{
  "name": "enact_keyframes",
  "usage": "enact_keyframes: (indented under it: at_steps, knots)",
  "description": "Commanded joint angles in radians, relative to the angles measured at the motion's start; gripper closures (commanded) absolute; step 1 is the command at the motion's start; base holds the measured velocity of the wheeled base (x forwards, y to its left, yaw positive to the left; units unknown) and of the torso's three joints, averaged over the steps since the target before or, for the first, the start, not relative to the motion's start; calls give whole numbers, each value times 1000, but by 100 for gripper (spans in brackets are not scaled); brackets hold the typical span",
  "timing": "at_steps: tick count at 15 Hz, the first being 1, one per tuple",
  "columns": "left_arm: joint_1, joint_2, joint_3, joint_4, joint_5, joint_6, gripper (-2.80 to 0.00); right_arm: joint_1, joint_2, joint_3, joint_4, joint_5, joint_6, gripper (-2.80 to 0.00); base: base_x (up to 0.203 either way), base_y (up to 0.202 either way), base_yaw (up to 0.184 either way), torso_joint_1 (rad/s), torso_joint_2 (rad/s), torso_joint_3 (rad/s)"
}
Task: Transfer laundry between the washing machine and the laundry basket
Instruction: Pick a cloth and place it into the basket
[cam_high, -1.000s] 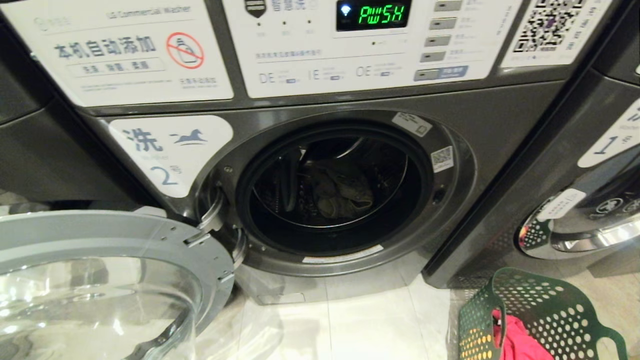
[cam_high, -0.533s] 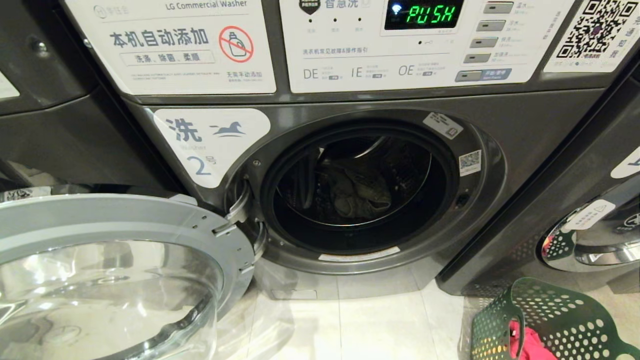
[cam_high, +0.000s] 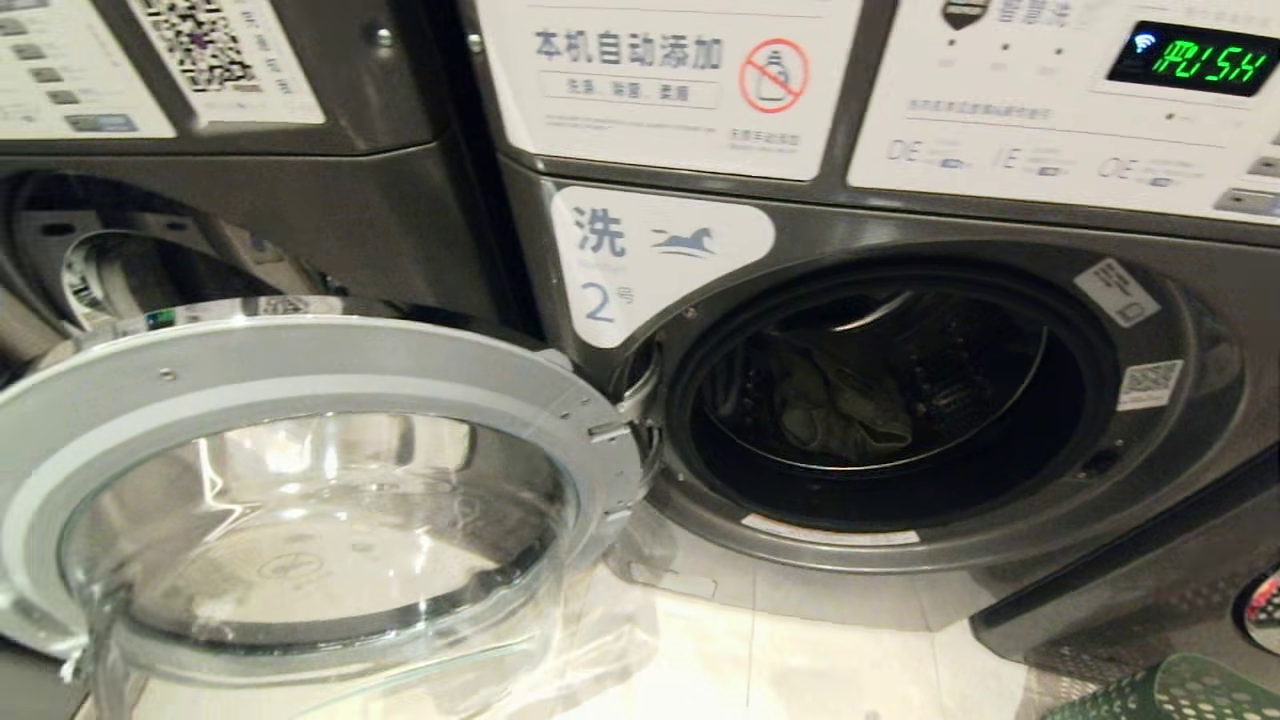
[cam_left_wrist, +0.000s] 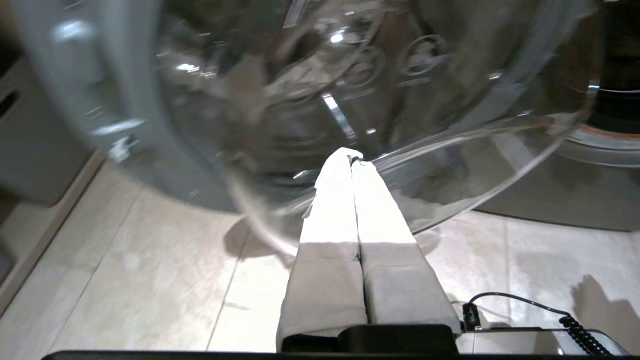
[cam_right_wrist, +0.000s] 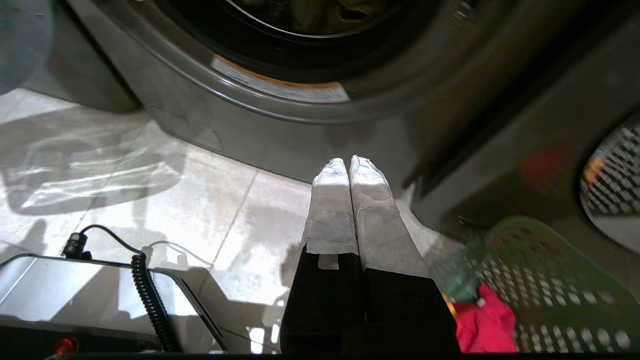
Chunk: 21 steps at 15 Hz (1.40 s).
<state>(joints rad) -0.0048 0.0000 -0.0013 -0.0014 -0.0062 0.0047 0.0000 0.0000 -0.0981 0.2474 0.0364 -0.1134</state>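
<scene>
Camera swung left, sliding washing machine (cam_high: 900, 400) rightward; grey-green garment (cam_high: 835, 410), limp and light, lies in the drum, best pinched at a raised fold; both pincers (cam_left_wrist: 350, 155) (cam_right_wrist: 348, 162) together, empty.

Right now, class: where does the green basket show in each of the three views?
Head view: only the basket's rim, at the bottom right corner, by the neighbouring washer.
Left wrist view: not in it; the open glass door fills it.
Right wrist view: basket at lower right, beside the shut right gripper, red garment inside.
Shared landmark: washer 2's door opening.
</scene>
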Motion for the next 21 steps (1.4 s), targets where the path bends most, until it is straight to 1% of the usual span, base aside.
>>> enact_keyframes:
  at_steps: [1, 5, 7, 21]
  knots:
    - [0, 0, 1, 0, 0, 0, 0, 0, 2, 0, 1, 0, 0, 0, 0, -10, 182, 2, 2, 2]
    - [0, 0, 0, 1, 0, -2, 0, 0, 2, 0, 1, 0, 0, 0, 0, -9, 166, 1, 1, 2]
    - [0, 0, 0, 1, 0, -2, 0, 0, 2, 0, 2, 0, 1, 0, 0, -4, 84, 1, -4, 2]
    - [0, 0, 1, 1, 0, -3, 0, 0, 2, 0, 1, 2, 6, 0, 0, 0, 0, 0, 0, 0]
